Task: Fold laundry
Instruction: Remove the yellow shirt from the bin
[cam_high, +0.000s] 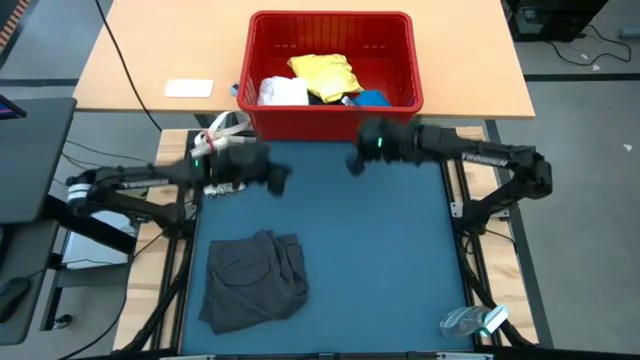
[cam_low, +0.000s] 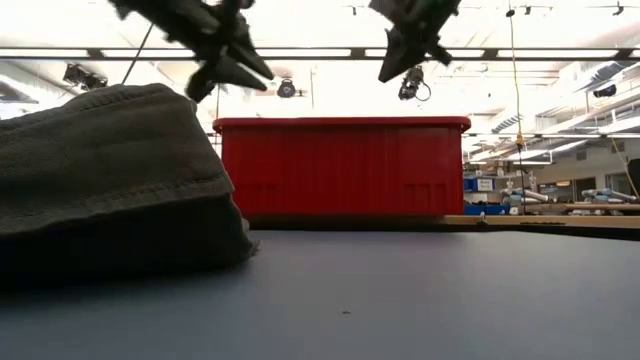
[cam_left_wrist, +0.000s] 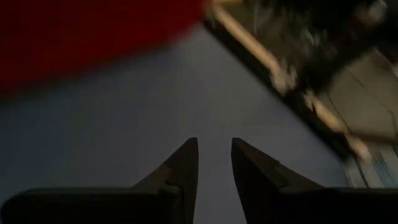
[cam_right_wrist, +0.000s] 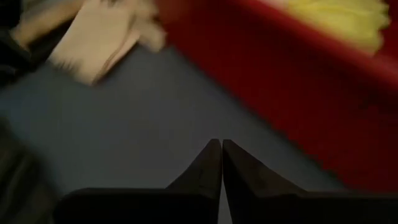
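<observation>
Claws hang empty above the surface: right claw clenched, left claw slightly parted. We judge the yellow shirt in the basket soft, light; pinch a bunched edge. The grey garment lies folded.

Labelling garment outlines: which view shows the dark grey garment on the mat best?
The high view: the crumpled dark grey cloth garment lies whole on the blue mat, its full outline visible. The low view shows only its near edge, filling the frame's left. The left wrist view misses it; in the right wrist view I cannot tell.
</observation>
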